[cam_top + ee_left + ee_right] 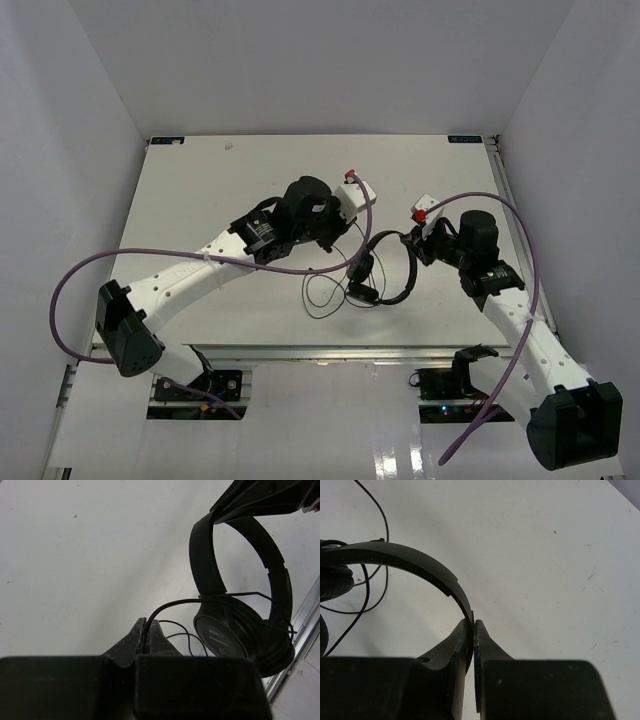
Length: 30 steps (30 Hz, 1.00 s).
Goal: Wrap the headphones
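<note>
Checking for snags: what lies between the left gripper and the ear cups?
Only the cord, running from the left gripper to the ear cup over bare table, in the left wrist view.

From my station I see a plain white tabletop (200,200), matte, freckled with small dark specks and faint scuffs. A pale smudge (230,147) sits near its far left edge. Slack loops of thin black cord (307,290) lie on it near the middle. Just right of them are the headphones (362,293); I cannot tell whether their ear cups rest on it.
</note>
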Available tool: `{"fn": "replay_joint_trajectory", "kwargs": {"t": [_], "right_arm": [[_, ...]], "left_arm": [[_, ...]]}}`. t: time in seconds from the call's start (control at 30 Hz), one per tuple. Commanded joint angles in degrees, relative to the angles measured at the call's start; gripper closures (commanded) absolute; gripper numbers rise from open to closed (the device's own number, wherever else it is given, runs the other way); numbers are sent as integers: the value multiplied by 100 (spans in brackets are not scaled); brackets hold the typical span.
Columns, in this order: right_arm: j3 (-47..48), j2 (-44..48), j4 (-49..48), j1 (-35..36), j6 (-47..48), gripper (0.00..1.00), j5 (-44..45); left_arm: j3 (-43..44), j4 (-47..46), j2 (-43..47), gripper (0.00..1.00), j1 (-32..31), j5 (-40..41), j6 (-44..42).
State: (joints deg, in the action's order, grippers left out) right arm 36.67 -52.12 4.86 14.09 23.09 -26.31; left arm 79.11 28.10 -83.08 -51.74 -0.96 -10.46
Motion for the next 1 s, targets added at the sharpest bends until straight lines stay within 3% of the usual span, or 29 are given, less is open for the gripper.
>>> {"fn": "replay_joint_trajectory", "kwargs": {"t": [0.0,0.33,0.6,0.77,0.9,0.97], "right_arm": [[25,169,57,70,-66,92,-574],[238,308,173,94,-461,92,-937],[871,123,370,94,-1245,92,-1613],[1130,89,480,86,-1611,92,-1919],[1291,104,547,88,-1769,92,-1961],[1369,98,582,78,-1827,92,-1981]], "left_arm": [[-139,-273,-92,100,339,-514,58],[-546,-650,-385,100,524,-835,255],[-1487,-1678,-90,98,701,-1118,791],[-2108,-2605,210,79,831,-1410,1382],[-2756,-3564,489,55,914,-1567,1849],[-3103,-4064,596,48,943,-1666,2111]]}}
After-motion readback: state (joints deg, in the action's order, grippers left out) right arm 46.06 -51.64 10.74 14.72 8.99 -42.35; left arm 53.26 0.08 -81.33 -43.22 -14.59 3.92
